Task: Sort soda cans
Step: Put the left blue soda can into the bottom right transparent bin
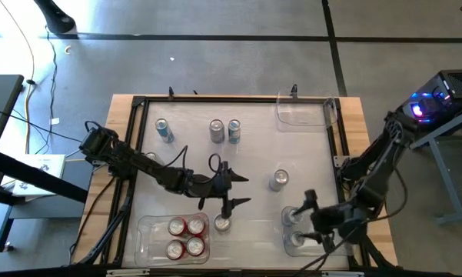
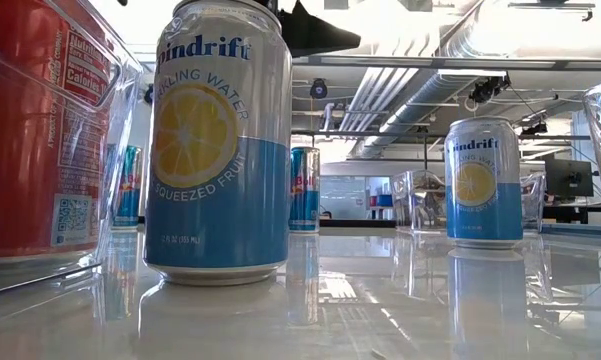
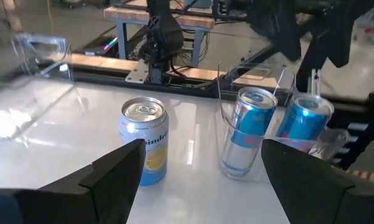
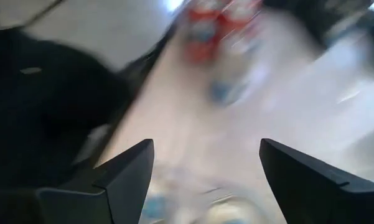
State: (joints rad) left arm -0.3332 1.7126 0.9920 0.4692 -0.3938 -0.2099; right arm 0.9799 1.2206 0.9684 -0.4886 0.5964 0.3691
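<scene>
My left gripper [image 1: 241, 191] [image 3: 202, 168] is open over the table's middle and touches nothing. It faces a silver-grey lemon can [image 1: 278, 180] [image 3: 144, 140] standing upright farther right. A second such can [image 1: 222, 224] [image 2: 220, 150] stands below it, beside the near-left bin [image 1: 150, 231] that holds several red cans [image 1: 186, 237]. My right gripper [image 1: 314, 219] [image 4: 205, 168] is open above the near-right bin [image 1: 286, 248], which holds two blue cans [image 1: 294, 228] [image 3: 249, 132]. Two blue cans [image 1: 163, 130] [image 1: 234, 130] and a silver one [image 1: 217, 130] stand near the far edge.
An empty clear bin [image 1: 304, 113] sits at the far right corner. A black frame [image 1: 138, 104] borders the white tabletop. Free surface lies between the far row of cans and my left arm [image 1: 138, 161]. The right wrist view is blurred; red cans [image 4: 218, 18] show in it.
</scene>
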